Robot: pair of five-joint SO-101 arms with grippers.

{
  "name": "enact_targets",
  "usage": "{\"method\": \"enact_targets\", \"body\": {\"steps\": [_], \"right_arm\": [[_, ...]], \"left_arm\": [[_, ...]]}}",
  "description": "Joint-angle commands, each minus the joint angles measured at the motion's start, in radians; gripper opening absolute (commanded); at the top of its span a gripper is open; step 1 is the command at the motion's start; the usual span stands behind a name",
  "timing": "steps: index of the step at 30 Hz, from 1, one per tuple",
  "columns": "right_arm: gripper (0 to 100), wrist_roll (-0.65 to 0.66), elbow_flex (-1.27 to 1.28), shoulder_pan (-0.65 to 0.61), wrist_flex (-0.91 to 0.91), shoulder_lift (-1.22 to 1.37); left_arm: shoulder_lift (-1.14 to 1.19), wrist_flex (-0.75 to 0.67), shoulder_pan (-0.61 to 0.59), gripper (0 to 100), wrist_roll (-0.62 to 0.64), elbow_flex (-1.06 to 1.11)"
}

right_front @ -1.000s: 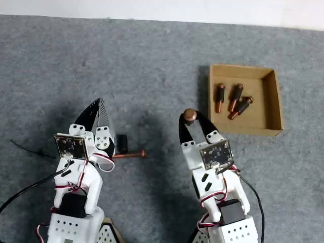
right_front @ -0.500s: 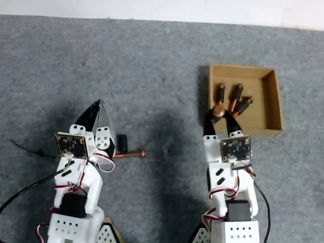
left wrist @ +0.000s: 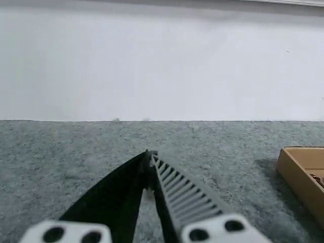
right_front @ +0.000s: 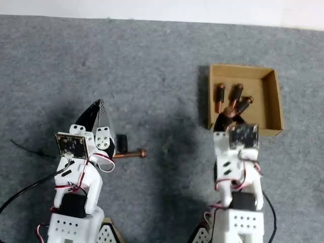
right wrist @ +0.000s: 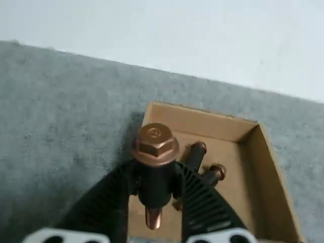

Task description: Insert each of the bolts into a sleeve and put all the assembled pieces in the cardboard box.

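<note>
Grey table point(right_front: 152, 66): box point(right_front: 268, 131), bolt point(right_front: 130, 154), sleeve point(right_front: 122, 143)

Cardboard box point(left wrist: 299, 174) cut off in left wrist view, near wall behind right claw point(right wrist: 154, 177)

It looked like a robotics lab test set-up. A small white left arm point(right_front: 81, 177) and right arm point(right_front: 237, 174), with bare servo wiring point(right_front: 101, 159) and exposed circuit boards point(right_front: 70, 146), stood side by side. The surface point(right_front: 152, 66) was covered in grey felt, against a plain white wall point(left wrist: 162, 61), and carried one cardboard box point(right_front: 277, 101).
</note>
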Motion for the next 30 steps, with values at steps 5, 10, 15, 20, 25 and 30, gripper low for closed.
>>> {"method": "enact_targets", "body": {"steps": [5, 10, 15, 20, 25, 30], "right_arm": [[0.5, -0.011, -0.68, 0.053, -0.081, 0.881], [0.5, -0.012, -0.934, 0.081, -0.079, 1.213], [0.9, -0.012, -0.98, 0.079, -0.081, 1.392], [1.0, -0.012, -0.983, 0.054, -0.081, 1.504], [13.2, -0.014, -0.984, 0.058, -0.081, 1.521], [31.3, -0.124, -0.975, 0.058, -0.079, 1.517]], "left_arm": [[0.004, 0.0, -0.007, 1, -0.005, 0.018], [0.004, 0.0, -0.007, 1, -0.006, 0.018], [0.004, 0.0, -0.007, 1, -0.006, 0.018], [0.004, 0.0, -0.007, 1, -0.005, 0.018], [0.004, 0.0, -0.007, 1, -0.005, 0.018], [0.004, 0.0, -0.007, 1, -0.005, 0.018]]}}
